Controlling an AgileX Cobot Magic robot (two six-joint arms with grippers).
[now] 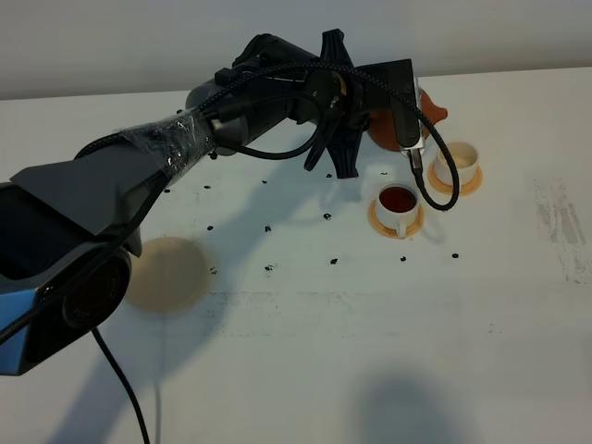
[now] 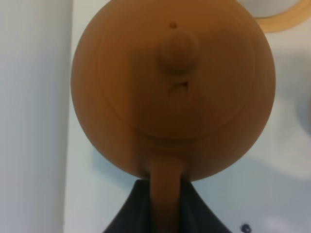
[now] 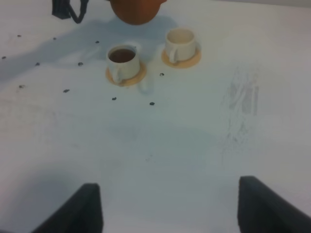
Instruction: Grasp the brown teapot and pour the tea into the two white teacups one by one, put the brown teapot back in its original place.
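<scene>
Three tan coasters (image 1: 166, 273) on speckled table (image 1: 370, 351)

Left arm (image 1: 139, 176): black housings, blue base trim.
Clear wrap (image 1: 176, 134) mid-arm; black cable (image 1: 422, 181) loops at 3 o'clock.

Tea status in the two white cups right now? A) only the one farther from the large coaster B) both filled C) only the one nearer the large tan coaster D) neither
C: the cup nearer the large tan coaster holds dark tea; the other cup shows a pale, empty-looking inside.
</scene>
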